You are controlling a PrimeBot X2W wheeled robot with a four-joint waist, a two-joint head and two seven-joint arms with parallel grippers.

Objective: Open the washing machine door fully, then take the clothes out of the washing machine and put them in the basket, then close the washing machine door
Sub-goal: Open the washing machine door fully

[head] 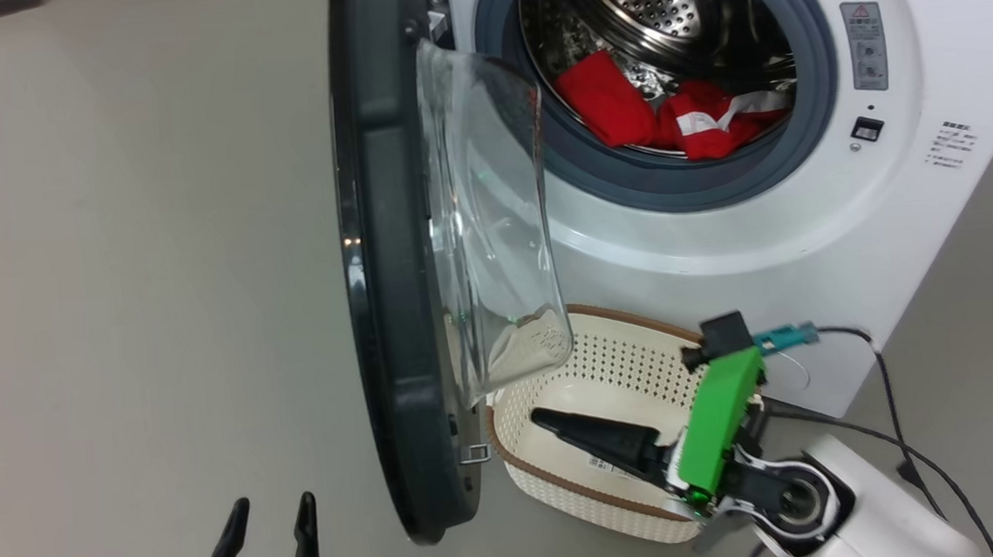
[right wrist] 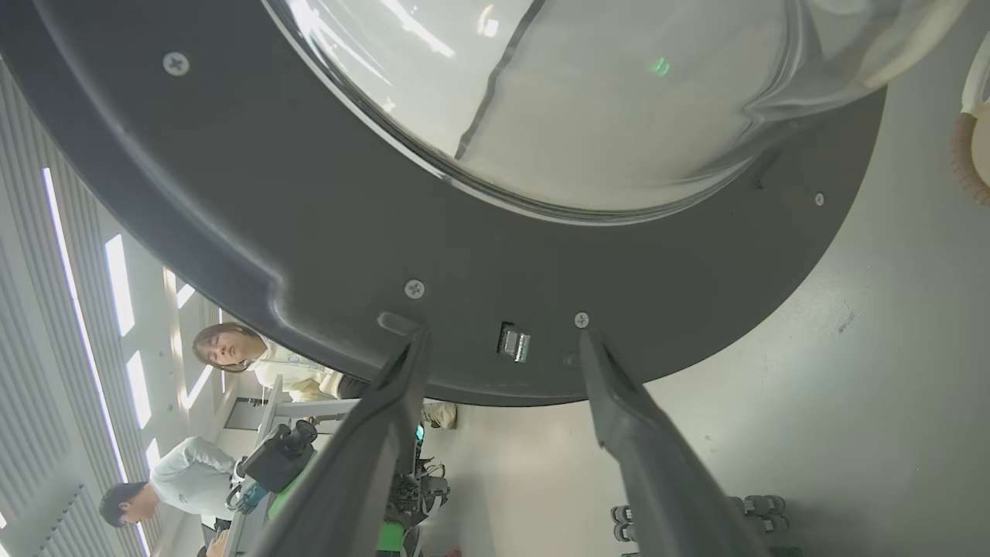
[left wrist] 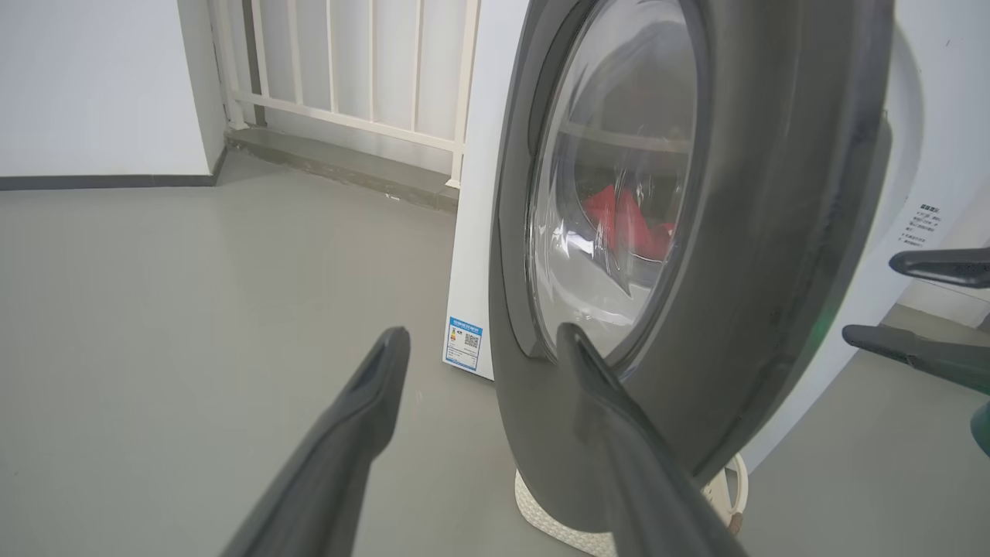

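Note:
The washing machine (head: 808, 230) is white, and its round black door (head: 390, 260) stands wide open, edge-on, with the glass bowl (head: 493, 226) bulging right. Red clothes (head: 615, 104) with white trim lie in the steel drum; through the door glass they show as red clothes (left wrist: 619, 224). The cream basket (head: 607, 358) sits on the floor below the drum opening. My right gripper (head: 550, 423) hangs over the basket, open and holding nothing, pointing at the door's inner face (right wrist: 309, 232); in its wrist view the right gripper (right wrist: 503, 344) shows nothing between its fingers. My left gripper (head: 270, 539) is open, left of the door.
Grey floor (head: 113, 296) lies open to the left of the door. Black cables (head: 889, 391) trail on the floor right of the basket. A white railing (left wrist: 348, 62) lines the far wall. Two people (right wrist: 232, 352) sit at desks beyond the door.

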